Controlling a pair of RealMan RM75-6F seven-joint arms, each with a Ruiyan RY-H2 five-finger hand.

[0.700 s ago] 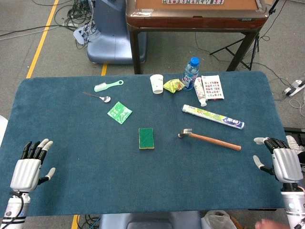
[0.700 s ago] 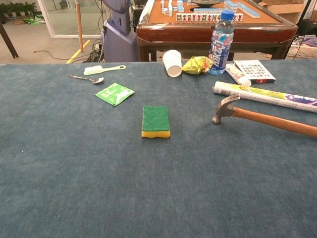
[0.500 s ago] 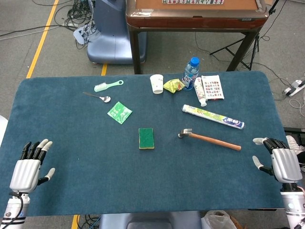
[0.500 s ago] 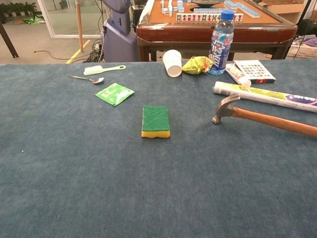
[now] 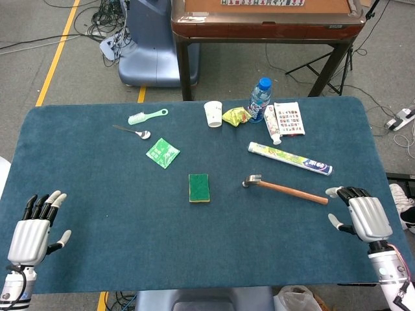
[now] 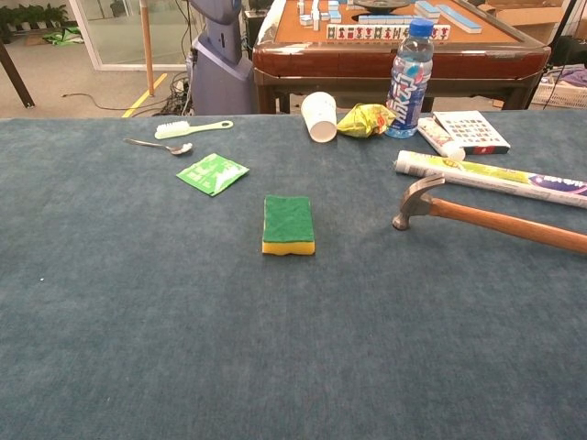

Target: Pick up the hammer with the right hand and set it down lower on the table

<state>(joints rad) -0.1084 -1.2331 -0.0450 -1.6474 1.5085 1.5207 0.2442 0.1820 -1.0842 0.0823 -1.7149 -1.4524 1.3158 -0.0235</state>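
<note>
Hammer (image 5: 284,188) lies flat on the tabletop (image 5: 97,194), right of centre, metal head toward the sponge (image 5: 199,187), wooden handle running out to my right. In the chest view the handle's far end is cut off by the frame edge, so I read the butt only from the head view.

Right hand (image 5: 360,215) shows only in the head view, low at the right edge, back of the hand up, fingers spread and holding nothing. Its fingertips (image 5: 342,192) hover well above the table, short of the handle's end; they do not touch it. The wrist runs out of frame.

Left hand (image 5: 31,230) sits at the lower left corner, fingers fanned apart, empty, well apart from everything; forearm cut off.

Beyond the hammer: a long tube (image 5: 290,158) just behind it, bottle (image 5: 259,100), cup (image 5: 213,113) on its side in the chest view, crumpled yellow wrapper (image 5: 236,116), green packet (image 5: 162,153), spoon (image 5: 133,131), brush (image 5: 147,116). Print on the packaging is too small to read.
</note>
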